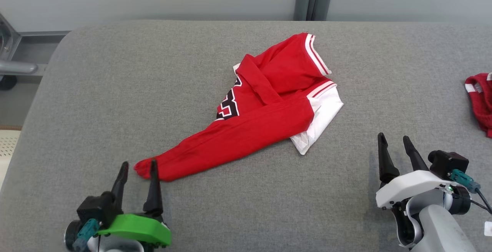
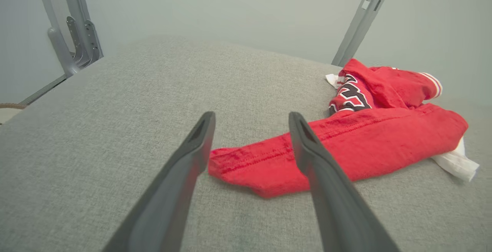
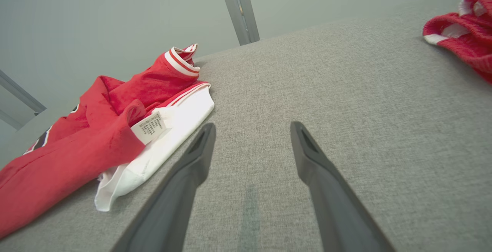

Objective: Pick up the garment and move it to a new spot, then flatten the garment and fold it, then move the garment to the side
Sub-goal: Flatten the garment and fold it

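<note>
- Garment [image 1: 269,102] is bunched mid-desk [image 1: 96,90], one end drawn near-left.
- Left jaws are open above the desk near that end, still moving.
- Right jaws are held open, idle, near-right.

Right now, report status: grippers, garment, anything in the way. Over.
Left gripper open, jaws above and just short of near end of red garment, crumpled, not flattened. Right gripper open, clear. Another red cloth far right.
</note>
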